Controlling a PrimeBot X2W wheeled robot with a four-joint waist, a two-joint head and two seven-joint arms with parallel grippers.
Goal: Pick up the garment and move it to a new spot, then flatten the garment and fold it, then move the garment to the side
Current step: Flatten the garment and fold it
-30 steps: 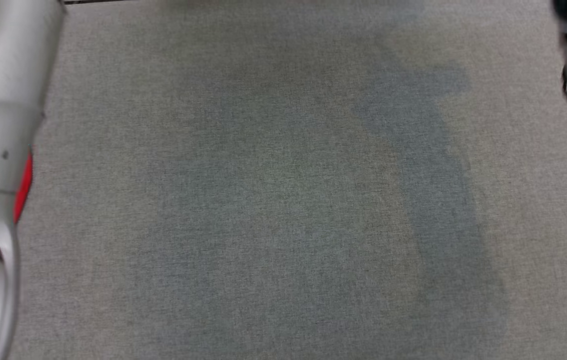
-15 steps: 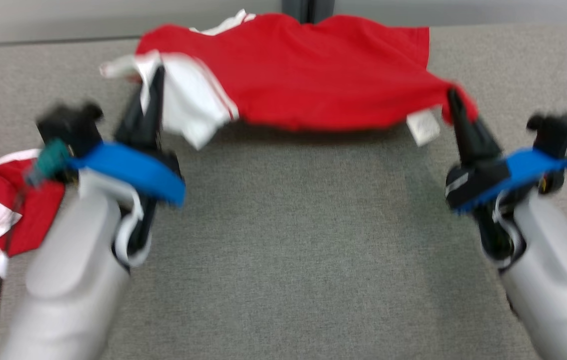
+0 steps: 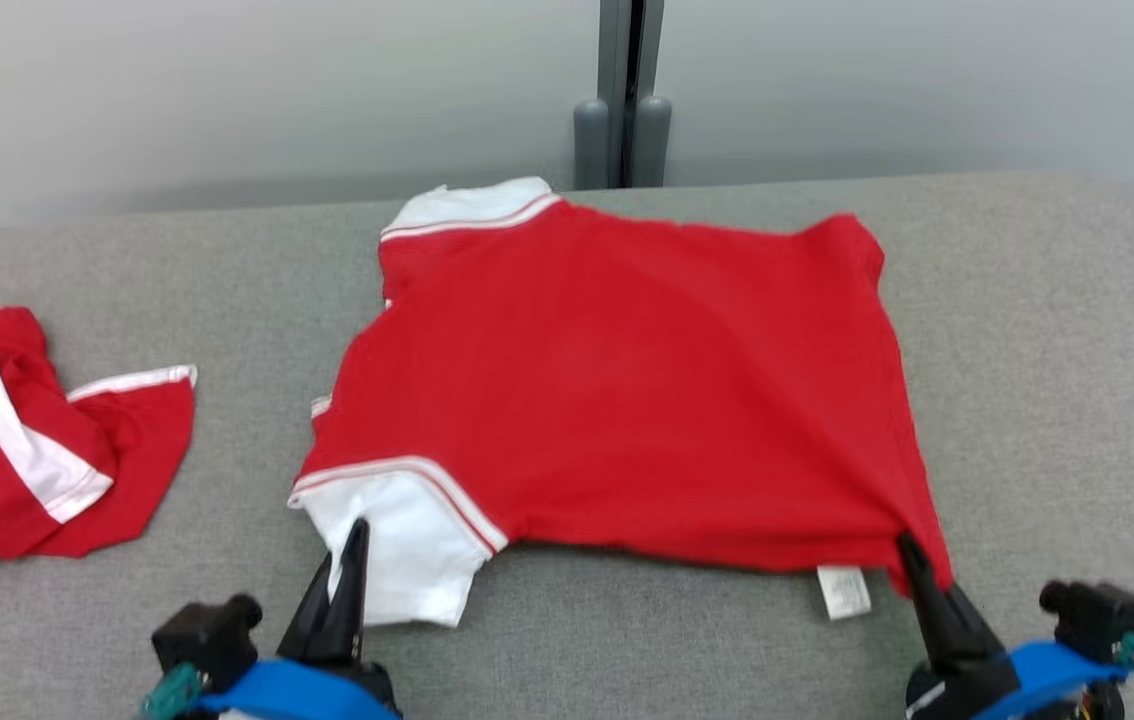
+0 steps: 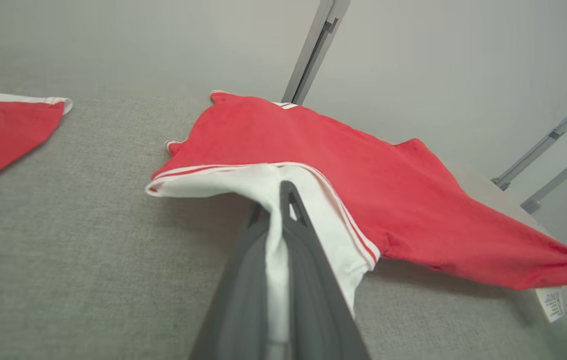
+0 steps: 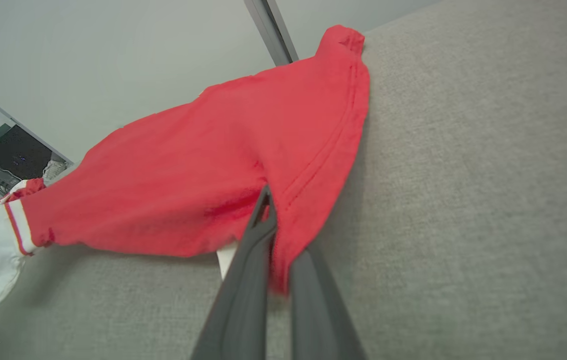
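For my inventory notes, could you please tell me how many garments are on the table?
2. One shirt lies spread centrally, near edge held by the left end effector and right end effector. The other garment lies crumpled at left, partly out of frame.

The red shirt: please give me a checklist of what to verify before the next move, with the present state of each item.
1. Left gripper shut on the near white sleeve: ok.
2. Right gripper shut on the near hem corner of the red shirt: ok.
3. Shirt fully flat on the grey table: not ok; the near edge hangs lifted between the grippers.
4. Far white sleeve spread out: cannot tell.
5. Second garment lies apart from the shirt: ok.
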